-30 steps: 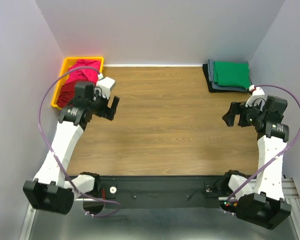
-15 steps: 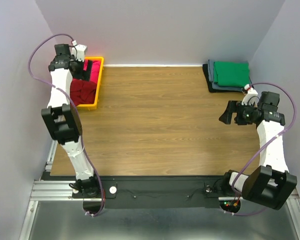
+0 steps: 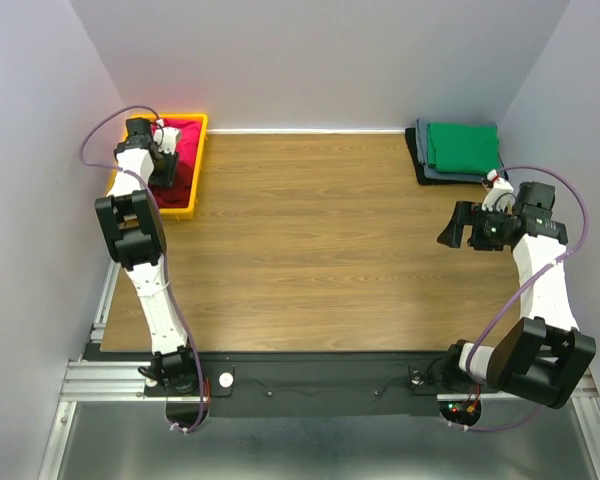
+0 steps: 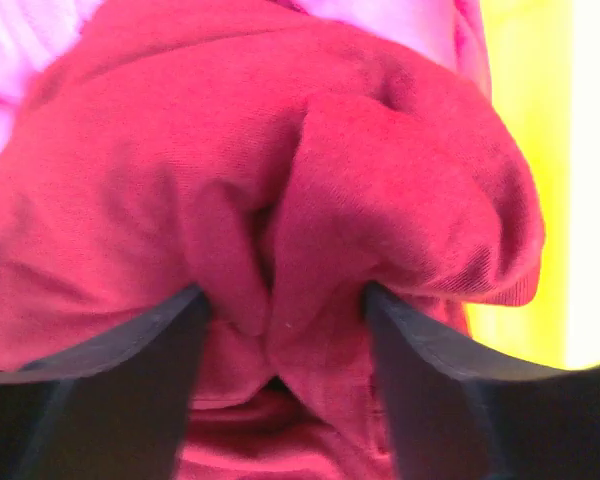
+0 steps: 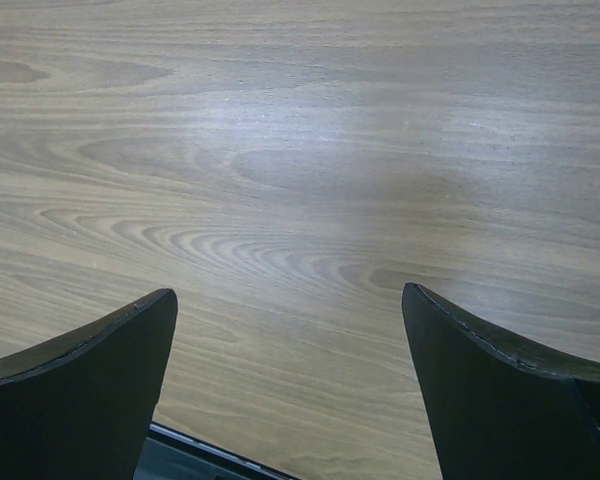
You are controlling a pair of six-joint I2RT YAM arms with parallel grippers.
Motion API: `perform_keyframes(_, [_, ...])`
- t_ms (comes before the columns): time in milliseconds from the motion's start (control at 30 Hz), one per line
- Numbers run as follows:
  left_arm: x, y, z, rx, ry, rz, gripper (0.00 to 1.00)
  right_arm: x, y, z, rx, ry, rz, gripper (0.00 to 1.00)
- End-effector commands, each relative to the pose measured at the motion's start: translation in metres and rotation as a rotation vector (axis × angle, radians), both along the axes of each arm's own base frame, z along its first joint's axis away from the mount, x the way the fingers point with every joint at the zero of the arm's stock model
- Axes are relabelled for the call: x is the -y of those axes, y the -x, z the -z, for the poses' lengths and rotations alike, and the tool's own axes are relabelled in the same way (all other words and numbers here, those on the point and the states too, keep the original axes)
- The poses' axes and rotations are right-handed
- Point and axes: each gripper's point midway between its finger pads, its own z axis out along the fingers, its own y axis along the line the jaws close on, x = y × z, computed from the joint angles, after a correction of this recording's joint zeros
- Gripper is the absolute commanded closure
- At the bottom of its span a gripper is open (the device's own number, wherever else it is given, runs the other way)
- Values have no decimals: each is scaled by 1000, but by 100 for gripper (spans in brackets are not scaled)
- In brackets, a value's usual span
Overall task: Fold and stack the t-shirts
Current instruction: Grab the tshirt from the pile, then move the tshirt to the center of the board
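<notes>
- The left arm has swung off the surface (image 3: 320,260) and dropped its left tool (image 3: 163,160) down into the bin (image 3: 201,170). The right arm has barely shifted.
- Wrist cam shows the left tool with its fingers (image 4: 110,380) on either side of a bunched-up fold of the red tee (image 4: 380,200). The gap is only partway open and still closing around the cloth, so I read that as a pinch about to happen. Grabbing a raised fold makes sense, since a flat tee gives nothing to bite.
- The red tee is crumpled in the bin at the far left corner, with the pink tee (image 4: 380,15) peeking out behind it.
- The right tool (image 3: 460,228) hangs wide open over bare wood on the right, holding nothing. My guess is it's parked there so it can catch the other side of the tee once it's out.
- The green tee (image 3: 463,145) sits folded on top of the stack at the far right corner, well away from the left arm. That leaves the middle free for folding.
- Step in hand, I'd say: pulling the next tee out of the bin.
</notes>
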Motion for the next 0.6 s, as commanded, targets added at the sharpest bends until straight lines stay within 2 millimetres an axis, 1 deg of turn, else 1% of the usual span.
perform_keyframes(0, [0, 3, -19, 23, 32, 15, 58, 5, -13, -25, 78, 27, 12, 0])
perform_keyframes(33, [3, 2, -30, 40, 40, 25, 68, 5, -13, -26, 80, 28, 12, 0])
perform_keyframes(67, [8, 1, -52, 77, 56, 45, 90, 6, -13, -29, 91, 34, 11, 0])
perform_keyframes(100, [12, 2, -68, 101, 64, 62, 98, 5, -13, -31, 96, 33, 10, 0])
perform_keyframes(133, [16, 4, -106, 158, 67, 80, 100, 5, -13, -32, 102, 34, 9, 0])
perform_keyframes(167, [27, 5, -127, 197, 103, 116, 100, 4, -13, -33, 106, 33, 7, 0])
perform_keyframes(200, [35, 13, -147, 212, 126, 137, 100, 2, -13, -36, 113, 22, 1, 0])
perform_keyframes(233, [53, 14, -194, 303, 139, 194, 100, 1, -13, -38, 119, 20, -1, 0])
perform_keyframes(267, [63, 19, -215, 332, 136, 223, 100, -1, -14, -40, 122, 8, -6, 0])
perform_keyframes(333, [93, 37, -266, 404, 113, 295, 100, -1, -16, -43, 129, 1, -10, 0])
perform_keyframes(367, [128, 43, -278, 419, 119, 369, 100, -2, -16, -43, 127, -8, -10, 0])
perform_keyframes(400, [145, 51, -288, 434, 125, 401, 100, -2, -17, -45, 135, -5, -10, 0])
perform_keyframes(433, [164, 64, -306, 467, 132, 437, 100, -2, -19, -48, 139, -8, -9, 0])
perform_keyframes(467, [188, 72, -313, 477, 148, 484, 100, -1, -20, -50, 143, -5, -9, 0])
perform_keyframes(500, [224, 83, -320, 485, 180, 549, 100, -1, -21, -52, 148, -4, -8, 0])
perform_keyframes(533, [245, 92, -329, 503, 203, 596, 100, 0, -21, -54, 152, 2, -6, 0])
perform_keyframes(567, [278, 113, -345, 532, 260, 676, 100, 1, -23, -57, 160, 10, -3, 0])
